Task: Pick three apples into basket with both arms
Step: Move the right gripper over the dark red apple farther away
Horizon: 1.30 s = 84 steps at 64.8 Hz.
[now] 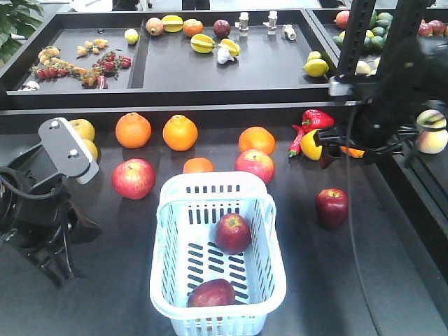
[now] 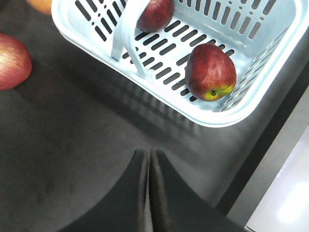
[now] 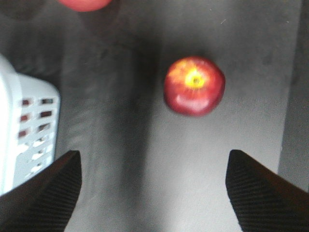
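The pale basket (image 1: pixel 162 231) stands at the front middle of the dark table. Two apples lie in it: one near the middle (image 1: pixel 232 233), one at the near end (image 1: pixel 211 294). The left wrist view shows both, the yellow-patched one (image 2: pixel 211 72) and the other (image 2: pixel 155 13), inside the basket (image 2: pixel 207 120). A third apple (image 1: pixel 331 207) stands on the table right of the basket. My right gripper (image 3: pixel 153 159) is open above the table, with that apple (image 3: pixel 194 86) ahead of it, apart from it. My left gripper (image 2: pixel 148 155) is shut and empty, beside the basket.
Oranges (image 1: pixel 180 133) and two larger pinkish apples (image 1: pixel 133 178) (image 1: pixel 255 164) lie behind the basket. Red peppers (image 1: pixel 315 120) and a lemon (image 1: pixel 310 145) sit under the right arm (image 1: pixel 378 119). Black trays of fruit (image 1: pixel 231 63) fill the back. The left arm (image 1: pixel 42 203) is at the left.
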Motion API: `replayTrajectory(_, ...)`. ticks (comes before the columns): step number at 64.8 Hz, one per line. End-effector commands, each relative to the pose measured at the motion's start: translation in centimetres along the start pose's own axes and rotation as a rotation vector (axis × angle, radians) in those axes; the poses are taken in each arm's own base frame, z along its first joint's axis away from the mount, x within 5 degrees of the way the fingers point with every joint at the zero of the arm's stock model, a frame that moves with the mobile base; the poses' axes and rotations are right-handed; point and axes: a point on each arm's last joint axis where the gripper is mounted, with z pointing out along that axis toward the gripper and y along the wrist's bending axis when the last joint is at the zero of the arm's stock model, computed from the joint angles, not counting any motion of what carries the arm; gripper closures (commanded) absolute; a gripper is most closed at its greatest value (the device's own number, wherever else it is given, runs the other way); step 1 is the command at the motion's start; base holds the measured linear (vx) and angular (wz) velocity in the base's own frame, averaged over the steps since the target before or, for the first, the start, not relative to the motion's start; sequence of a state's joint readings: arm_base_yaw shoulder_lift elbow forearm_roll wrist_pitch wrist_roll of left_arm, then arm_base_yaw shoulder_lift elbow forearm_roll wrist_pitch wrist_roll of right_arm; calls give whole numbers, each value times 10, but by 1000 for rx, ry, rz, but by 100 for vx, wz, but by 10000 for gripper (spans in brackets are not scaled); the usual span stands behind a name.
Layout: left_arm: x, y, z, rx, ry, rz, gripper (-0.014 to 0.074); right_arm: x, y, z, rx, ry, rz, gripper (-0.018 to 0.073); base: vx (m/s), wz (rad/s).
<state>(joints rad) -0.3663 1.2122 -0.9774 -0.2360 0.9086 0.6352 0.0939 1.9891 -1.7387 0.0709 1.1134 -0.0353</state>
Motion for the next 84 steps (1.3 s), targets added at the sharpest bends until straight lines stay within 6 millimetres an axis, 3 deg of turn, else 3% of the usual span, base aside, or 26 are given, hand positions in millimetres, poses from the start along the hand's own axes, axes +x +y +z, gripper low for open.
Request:
replayTrajectory(1, -9, 1, -13, -33, -89, -8, 603, -17, -3, -12, 17, -48, 14, -15, 0, 0)
replayTrajectory(17, -9, 1, -13, -33, -89, -8, 603, -32, -10, 30, 55, 15, 42, -15, 0, 0)
replayTrajectory(31, -9, 1, -13, -33, -89, -8, 603, -30, -19, 59, 62, 74, 48, -57, 0, 0)
replayTrajectory(50, -9, 1, -13, -33, -89, -8, 603, -30, -37, 77, 72, 93, 83, -89, 0, 0)
replayTrajectory(84, -9, 1, -13, -33, -89, -8, 603, -38, -38, 113, 57, 108, 96, -85, 0, 0)
